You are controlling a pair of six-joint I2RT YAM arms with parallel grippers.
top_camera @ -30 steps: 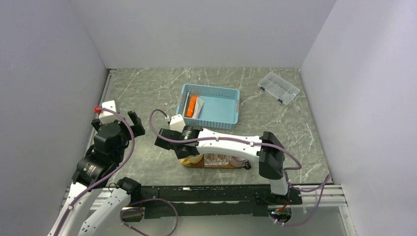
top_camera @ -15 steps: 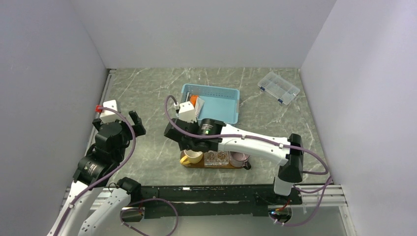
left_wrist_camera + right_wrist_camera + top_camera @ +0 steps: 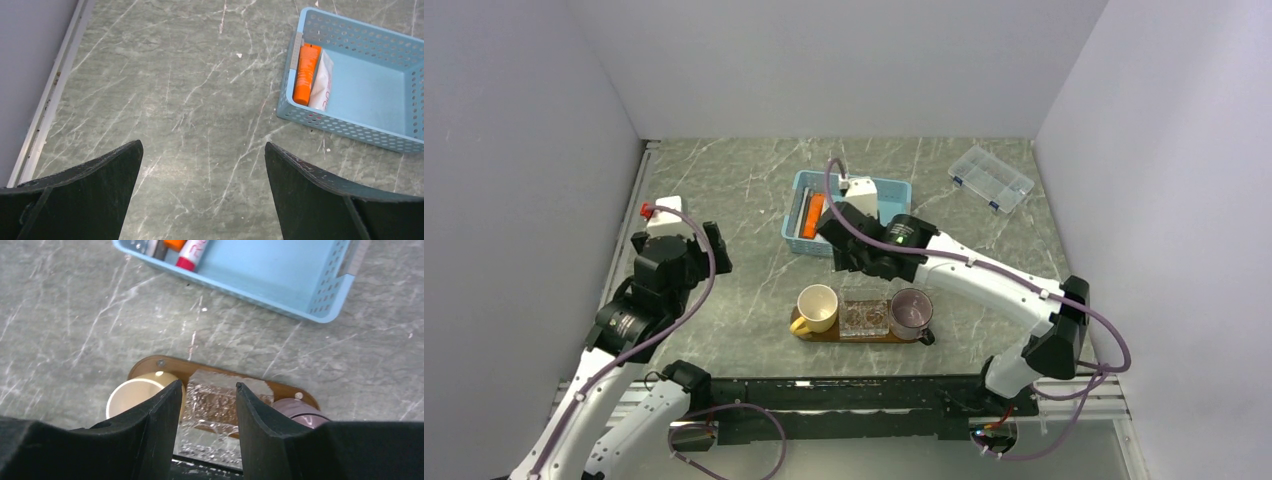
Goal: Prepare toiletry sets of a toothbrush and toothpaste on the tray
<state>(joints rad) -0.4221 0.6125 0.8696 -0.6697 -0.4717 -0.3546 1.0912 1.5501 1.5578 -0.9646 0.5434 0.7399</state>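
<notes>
The dark wood tray (image 3: 926,338) (image 3: 150,365) lies near the front with three cups on it. In the blue basket (image 3: 894,190) (image 3: 350,130) (image 3: 280,280) lie the orange toothpaste (image 3: 812,209) (image 3: 305,75), a white toothpaste (image 3: 323,82) (image 3: 192,249) and a grey toothbrush (image 3: 298,46) along its left wall. My right gripper (image 3: 849,265) (image 3: 209,387) hovers between basket and tray, open part way, holding nothing. My left gripper (image 3: 714,248) (image 3: 204,150) stands wide open over bare table left of the basket.
On the tray stand a cream cup (image 3: 817,307) (image 3: 132,395), a clear glass (image 3: 864,315) (image 3: 220,395) and a purple cup (image 3: 910,312) (image 3: 295,412). A clear compartment box (image 3: 990,178) sits at the back right. Walls close in on three sides.
My right arm has swung from over the tray's left end back toward the basket, and its jaws have widened. The left arm has shifted slightly up and right.
</notes>
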